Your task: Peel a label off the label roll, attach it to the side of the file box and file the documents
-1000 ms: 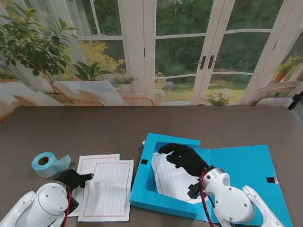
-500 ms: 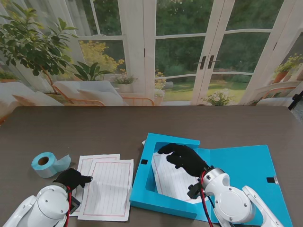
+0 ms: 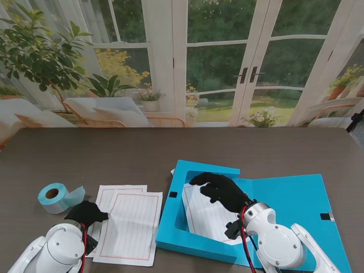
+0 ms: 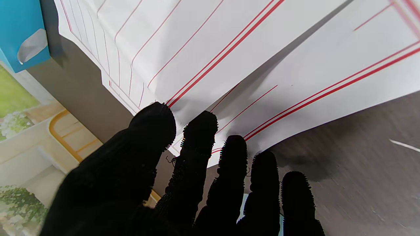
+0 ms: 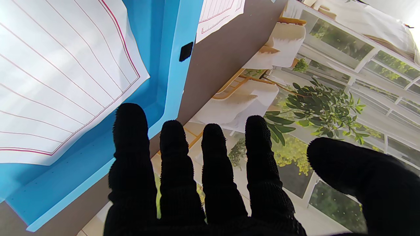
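The blue file box (image 3: 170, 230) lies open right of centre, its lid (image 3: 296, 199) flat to the right, with a lined sheet (image 3: 205, 219) inside it. My right hand (image 3: 222, 192) hovers open over the box's far part, fingers spread, holding nothing. Two lined loose sheets (image 3: 133, 227) lie left of the box. My left hand (image 3: 86, 211) is at their left edge. In the left wrist view its fingertips (image 4: 200, 131) touch the buckled, slightly raised edge of the sheets (image 4: 229, 49); a grip is unclear. The blue label roll (image 3: 54, 197) stands further left.
A pale patch (image 4: 32, 46) shows on the box's blue side (image 4: 19, 26). Black clasp pieces sit on the box wall (image 3: 173, 194) and the lid (image 3: 325, 216). Dark table (image 3: 114, 153) stretches beyond; windows and plants are behind.
My left hand has barely moved and has closed a little. The loose sheets have shifted slightly to the right. The right hand has stayed put.
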`<state>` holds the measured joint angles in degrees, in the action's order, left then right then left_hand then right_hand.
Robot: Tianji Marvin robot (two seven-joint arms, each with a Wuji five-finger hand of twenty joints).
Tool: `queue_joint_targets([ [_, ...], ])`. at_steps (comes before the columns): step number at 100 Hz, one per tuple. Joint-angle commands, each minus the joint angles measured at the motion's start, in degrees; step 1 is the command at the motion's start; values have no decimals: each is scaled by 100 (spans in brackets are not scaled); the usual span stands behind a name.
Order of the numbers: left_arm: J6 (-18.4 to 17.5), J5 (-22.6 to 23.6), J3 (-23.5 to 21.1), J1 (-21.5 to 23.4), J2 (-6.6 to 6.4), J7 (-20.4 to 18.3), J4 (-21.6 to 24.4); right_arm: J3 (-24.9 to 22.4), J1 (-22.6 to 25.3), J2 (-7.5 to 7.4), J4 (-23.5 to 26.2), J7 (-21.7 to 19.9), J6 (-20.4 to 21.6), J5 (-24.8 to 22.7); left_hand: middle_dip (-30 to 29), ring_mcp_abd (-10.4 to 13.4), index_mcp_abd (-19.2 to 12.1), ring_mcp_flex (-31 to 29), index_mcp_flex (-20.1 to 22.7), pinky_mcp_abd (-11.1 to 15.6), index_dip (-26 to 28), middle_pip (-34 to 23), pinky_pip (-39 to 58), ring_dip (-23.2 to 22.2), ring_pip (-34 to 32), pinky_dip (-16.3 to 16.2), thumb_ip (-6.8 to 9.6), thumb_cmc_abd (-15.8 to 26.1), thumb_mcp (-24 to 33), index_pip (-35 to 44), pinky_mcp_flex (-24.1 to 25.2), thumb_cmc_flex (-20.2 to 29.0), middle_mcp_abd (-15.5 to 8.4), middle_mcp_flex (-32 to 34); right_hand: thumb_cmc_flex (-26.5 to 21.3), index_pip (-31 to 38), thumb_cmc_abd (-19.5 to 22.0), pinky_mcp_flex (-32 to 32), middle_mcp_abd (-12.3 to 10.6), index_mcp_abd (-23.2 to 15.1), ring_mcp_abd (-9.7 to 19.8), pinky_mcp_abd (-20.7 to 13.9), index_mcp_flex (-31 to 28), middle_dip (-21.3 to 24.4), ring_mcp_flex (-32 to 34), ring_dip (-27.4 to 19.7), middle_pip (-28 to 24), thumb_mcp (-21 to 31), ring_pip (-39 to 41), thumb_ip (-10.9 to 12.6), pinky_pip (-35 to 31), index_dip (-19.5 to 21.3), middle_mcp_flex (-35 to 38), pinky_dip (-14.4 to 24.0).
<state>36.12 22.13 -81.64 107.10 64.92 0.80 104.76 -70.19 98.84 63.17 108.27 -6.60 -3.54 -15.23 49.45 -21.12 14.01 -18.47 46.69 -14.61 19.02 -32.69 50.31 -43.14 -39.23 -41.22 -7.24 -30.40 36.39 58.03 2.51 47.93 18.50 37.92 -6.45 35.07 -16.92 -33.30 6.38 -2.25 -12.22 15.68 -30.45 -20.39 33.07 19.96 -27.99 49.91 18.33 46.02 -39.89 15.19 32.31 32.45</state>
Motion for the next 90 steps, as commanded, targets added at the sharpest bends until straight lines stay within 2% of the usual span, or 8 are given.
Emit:
queue_joint_targets([
  [1, -74, -35, 24, 44, 58, -157, -155, 11, 39, 24, -2, -77, -22, 16, 128, -125, -97, -183, 94, 114, -35, -162, 316, 246, 369, 133, -161, -177, -67, 187, 121, 167, -104, 205, -117, 81, 96, 2655, 64, -14, 18, -17, -61, 15, 81, 12, -18, -180, 35, 223, 110, -72, 27, 77],
  [9, -263, -20, 2, 52, 68, -96, -217, 9, 41, 25, -2, -81, -24, 36, 288, -146, -24, -314, 199, 113, -38, -377, 587, 95, 62, 110, -192, -241, 16, 261, 30, 110, -164, 344, -129, 82, 102, 2657, 68, -3, 14, -19, -70, 16, 84, 12, -21, -180, 36, 231, 116, -73, 31, 78],
  [17, -383, 47, 0, 57, 82, 8, -265, 12, 40, 30, -4, -74, -24, 68, 282, -197, -62, -631, 358, 32, -96, -399, 899, 17, -204, 129, -270, -483, 240, 331, -217, 36, -242, 648, -139, 83, 105, 2661, 69, 8, 11, -19, -71, 16, 80, 11, -23, -184, 37, 238, 121, -74, 27, 80],
  [29, -474, 190, -3, 60, 70, 29, -308, 16, 37, 32, -7, -75, -21, 103, 145, -248, -156, -1179, 742, -156, -371, -305, 1212, 113, -351, 390, -428, -811, 622, 255, -650, -136, -340, 1243, -152, 87, 116, 2657, 76, 3, 17, -17, -83, 17, 76, 11, -27, -190, 38, 250, 128, -75, 17, 84],
  [40, -470, 264, 30, 29, 72, 70, -371, 20, 34, 34, -15, -70, -16, 117, 17, -265, -197, -1475, 1042, -237, -577, -147, 1373, 176, -374, 550, -497, -865, 788, 23, -869, -309, -382, 1624, -174, 85, 124, 2654, 78, 21, 14, -15, -90, 17, 75, 11, -33, -191, 43, 263, 133, -77, 16, 89],
  [58, -576, 298, 36, 3, 79, 134, -452, 20, 39, 34, -18, -81, -28, 142, -28, -209, -181, -1410, 1145, -204, -427, -21, 1419, 187, -364, 641, -555, -775, 919, -101, -798, -389, -427, 1730, -190, 82, 147, 2651, 93, 21, 9, -18, -101, 20, 61, 9, -34, -202, 42, 279, 143, -81, 2, 95],
  [70, -647, 351, -29, 42, 32, -32, -408, 22, 44, 31, -9, -98, -43, 163, 59, -207, -116, -1251, 1084, -152, -130, -38, 1361, 170, -329, 711, -645, -690, 1387, -147, -655, -618, -406, 1622, -197, 75, 158, 2653, 97, 22, 4, -20, -103, 22, 51, 7, -36, -214, 40, 291, 150, -85, -9, 101],
  [90, -634, 395, -158, 132, -3, -186, -241, 31, 36, 27, -12, -124, -52, 176, 164, -219, -32, -523, 841, -52, 394, 1, 895, 306, 179, 714, -766, -438, 2132, -31, -192, -1041, -185, 662, -209, 67, 176, 2659, 99, 21, 0, -26, -88, 26, 28, 3, -35, -225, 35, 307, 164, -88, -36, 110],
])
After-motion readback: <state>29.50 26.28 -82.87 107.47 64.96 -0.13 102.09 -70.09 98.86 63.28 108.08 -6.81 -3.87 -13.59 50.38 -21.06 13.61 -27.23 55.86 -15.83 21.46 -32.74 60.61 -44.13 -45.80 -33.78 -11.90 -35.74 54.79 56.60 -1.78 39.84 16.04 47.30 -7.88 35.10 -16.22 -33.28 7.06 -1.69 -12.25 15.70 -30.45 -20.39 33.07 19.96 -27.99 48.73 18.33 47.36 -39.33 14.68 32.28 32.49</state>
